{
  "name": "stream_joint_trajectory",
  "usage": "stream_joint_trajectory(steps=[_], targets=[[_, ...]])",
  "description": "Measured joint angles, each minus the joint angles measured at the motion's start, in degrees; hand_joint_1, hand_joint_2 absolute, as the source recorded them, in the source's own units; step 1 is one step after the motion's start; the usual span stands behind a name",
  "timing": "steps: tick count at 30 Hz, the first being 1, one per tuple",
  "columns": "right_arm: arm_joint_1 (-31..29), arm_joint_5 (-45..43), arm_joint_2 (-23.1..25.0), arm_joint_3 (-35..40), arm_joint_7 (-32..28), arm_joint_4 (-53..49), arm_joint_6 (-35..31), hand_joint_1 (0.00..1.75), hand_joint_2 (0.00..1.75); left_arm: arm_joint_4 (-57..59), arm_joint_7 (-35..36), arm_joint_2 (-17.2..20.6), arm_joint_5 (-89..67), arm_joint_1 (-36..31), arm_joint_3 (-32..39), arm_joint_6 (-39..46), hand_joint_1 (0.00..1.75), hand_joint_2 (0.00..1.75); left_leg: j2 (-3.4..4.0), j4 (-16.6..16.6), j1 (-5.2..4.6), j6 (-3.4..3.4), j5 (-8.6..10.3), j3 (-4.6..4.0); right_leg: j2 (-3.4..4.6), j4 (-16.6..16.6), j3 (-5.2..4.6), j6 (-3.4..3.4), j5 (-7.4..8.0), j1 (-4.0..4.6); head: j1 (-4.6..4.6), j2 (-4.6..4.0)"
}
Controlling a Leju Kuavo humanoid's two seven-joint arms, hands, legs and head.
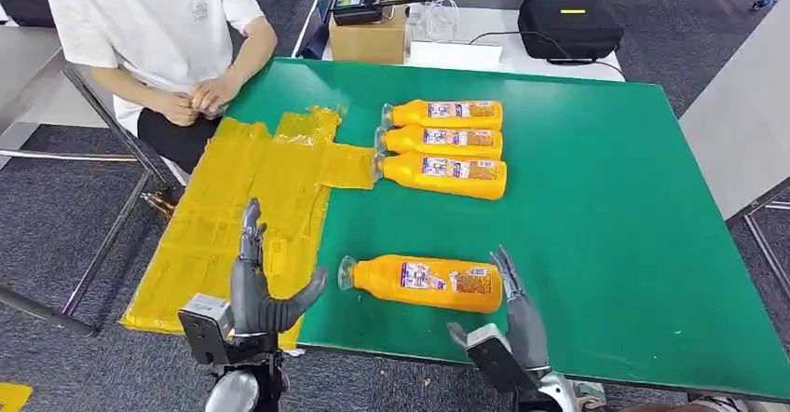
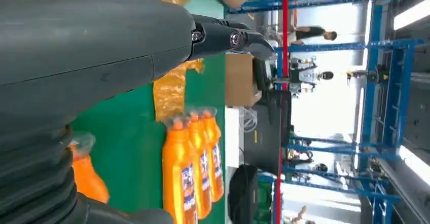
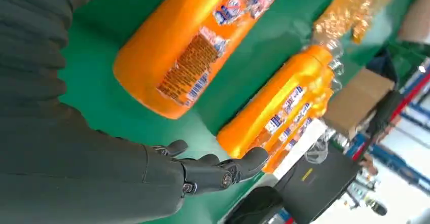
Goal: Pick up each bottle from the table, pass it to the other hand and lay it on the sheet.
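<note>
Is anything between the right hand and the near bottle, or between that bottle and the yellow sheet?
Nothing visible. The right hand sits just beside the base of the near bottle, bare green table between. Toward the yellow sheet, only the open left hand waits.

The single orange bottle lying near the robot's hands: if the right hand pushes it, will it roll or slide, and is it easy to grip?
The near bottle lies on its side on the green table, so a sideways push may well roll it. Its body looks smooth and glossy in the right wrist view, so probably somewhat slippery. It looks rigid, and likely fairly heavy if full. The right hand is beside its base.
</note>
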Motion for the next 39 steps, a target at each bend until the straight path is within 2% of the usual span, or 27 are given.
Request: stream_joint_trajectory(steps=[2,7,11,20,31,39], targets=[[-1.8,4.4,-1.2,0.2,0.8,0.9,0.1,0.00,1.75,0.3,0.2,0.0,0.2,-0.5,-0.4,-0.8,0.00,1.75,0.00,0.0,0.00,0.00,0.00,0.00,0.00,0.0,0.00,0.00,0.00,0.00,0.00,0.00],[-4.6,6.3,-2.6,0.3,1.3,2.4,0.5,0.00,1.75,0.3,0.4,0.0,0.4,-1.1,-1.1,-1.2,0.00,1.75,-0.01,0.0,0.00,0.00,0.00,-0.01,-0.01,0.0,0.00,0.00,0.00,0.00,-0.02,0.00],[-6.8,11.9,-3.8,1.4,2.1,3.3,0.1,0.00,1.75,0.3,0.5,0.0,0.3,-1.4,-1.3,-3.1,0.00,1.75,0.01,0.0,0.00,0.00,0.00,-0.02,0.00,0.0,-0.01,0.00,0.00,0.00,0.00,0.00],[-12.6,9.8,-4.5,3.8,3.4,6.5,6.3,0.00,1.75,1.6,1.1,0.0,-0.4,-2.0,-3.6,-6.6,0.00,1.75,-0.01,0.0,0.00,0.00,0.02,0.00,-0.01,0.0,0.00,0.01,0.01,0.00,-0.02,0.00],[-13.8,9.3,-5.0,5.2,3.5,9.1,7.1,0.00,1.75,2.8,0.8,0.0,-0.3,-2.0,-5.5,-6.9,0.00,1.75,-0.02,0.0,0.00,0.00,0.01,-0.04,-0.01,0.0,-0.01,0.01,0.01,0.00,-0.02,0.00],[-16.1,6.6,-6.7,8.2,3.3,12.4,12.2,0.00,1.75,3.8,0.6,0.0,0.5,-2.4,-6.4,-7.0,0.00,1.75,-0.02,0.0,0.00,0.00,0.01,-0.02,-0.01,0.0,-0.01,0.01,0.01,0.00,-0.02,0.00]])
